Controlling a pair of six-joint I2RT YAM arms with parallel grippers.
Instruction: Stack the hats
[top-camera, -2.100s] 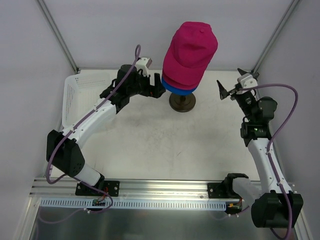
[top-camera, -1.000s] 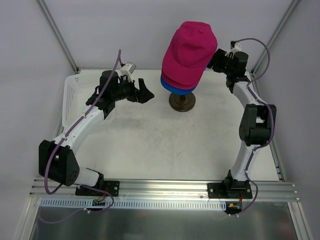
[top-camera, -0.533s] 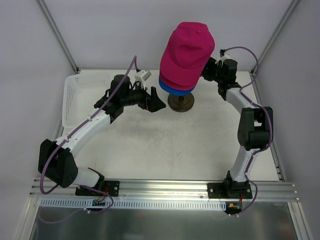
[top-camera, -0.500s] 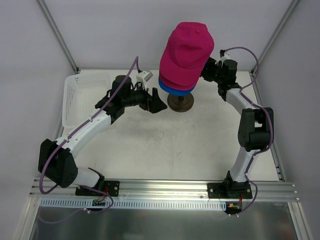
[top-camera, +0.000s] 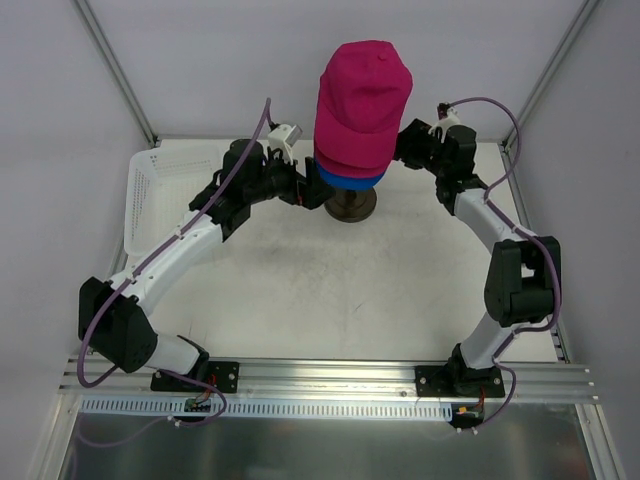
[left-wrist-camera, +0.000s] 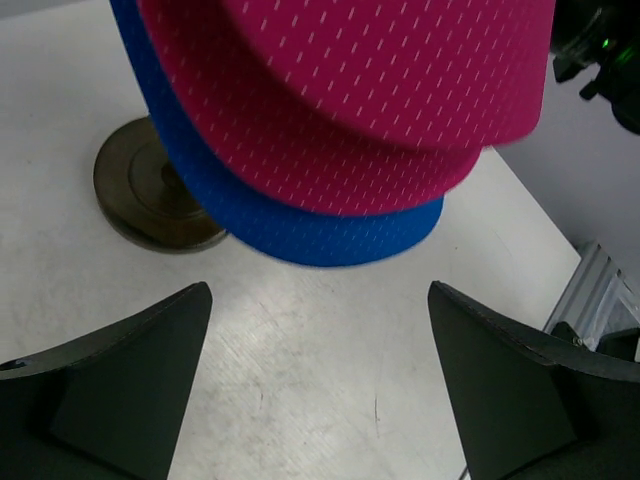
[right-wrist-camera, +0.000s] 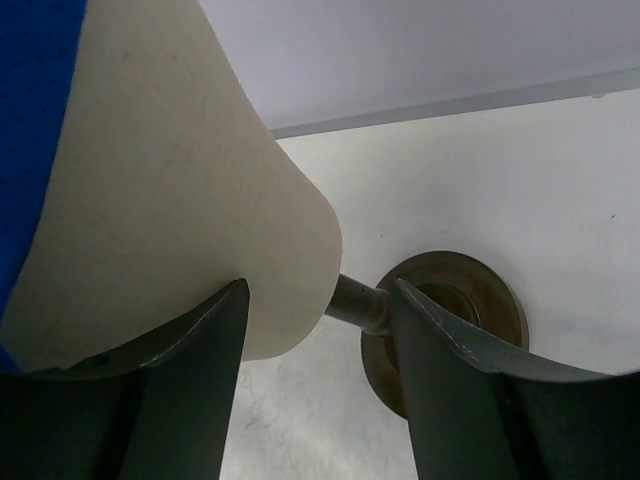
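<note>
From above, the three caps sit one over another at the far middle of the table (top-camera: 330, 290). The top pink cap (top-camera: 362, 95) covers most of the pile. A rim of the lower pink cap (top-camera: 340, 166) shows under it, and the blue cap (top-camera: 352, 181) is lowest, all over the stand (top-camera: 350, 206). My left pincer (top-camera: 312, 188) is just left of the blue brim. My right pincer (top-camera: 404, 146) is just right of the pile and a little farther back. The basket (top-camera: 160, 190) lies at the far left, well apart.

At my left wrist, the left pincer (left-wrist-camera: 320, 292) stands wide open with only bare table between the jaws. The brims hang ahead of it and above: blue cap (left-wrist-camera: 310, 230) lowest, lower pink cap (left-wrist-camera: 330, 175) next, top pink cap (left-wrist-camera: 400, 60) highest. They point roughly toward me, so each cap's crown-to-brim line runs along my reach. The stand (left-wrist-camera: 150, 190) is beyond, to the left.

At my right wrist, the right pincer (right-wrist-camera: 320, 285) has its jaws apart and holds no cap. The cream head (right-wrist-camera: 170, 200) fills the left, with a strip of blue cap (right-wrist-camera: 35, 120) at the edge and the stand (right-wrist-camera: 450, 320) ahead. Whether one jaw touches the head I cannot tell.

I judge the pile made. If the brims need squaring, my left arm is the nearer one.
</note>
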